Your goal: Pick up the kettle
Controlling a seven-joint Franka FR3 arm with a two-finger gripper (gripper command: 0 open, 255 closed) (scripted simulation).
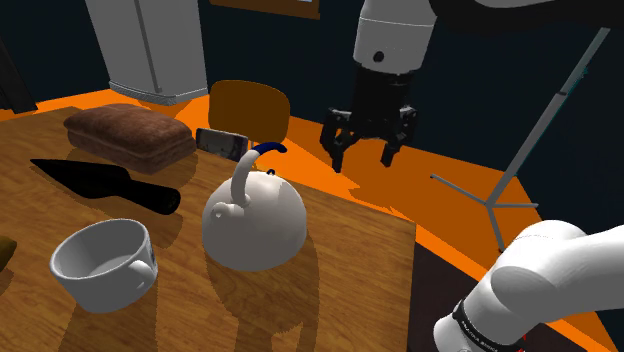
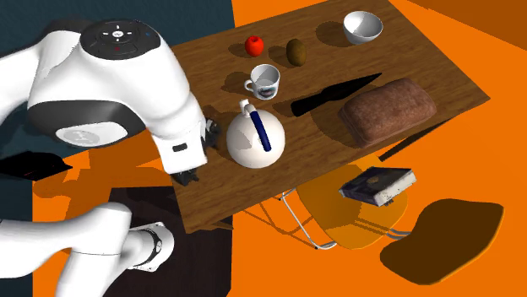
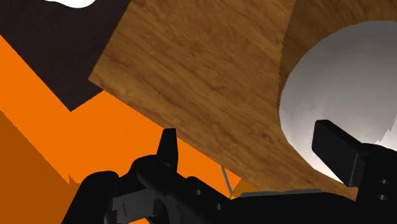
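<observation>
since the gripper hangs with its fingers spread wide and nothing between them, the step in hand looks to be the approach; the white kettle sits on the wooden table, near the edge by the stand, with a white mug on its far side from the gripper; the gripper is off to the shoulder view's right of the kettle and higher than its dome; the round body looks too broad to clasp, so the better hold is probably the arched handle; i would bring the hand over the handle's top, turn the wrist so the fingers straddle the bar across its width, come straight down, and close well before touching the dome.

the second exterior view, looking from above, shows the handle as a blue bar and so gives its direction across the kettle, which the shoulder view foreshortens; the shoulder view gives the height gap instead; the wrist view shows the kettle's flank beside one finger, with the table's corner under the gripper.
</observation>
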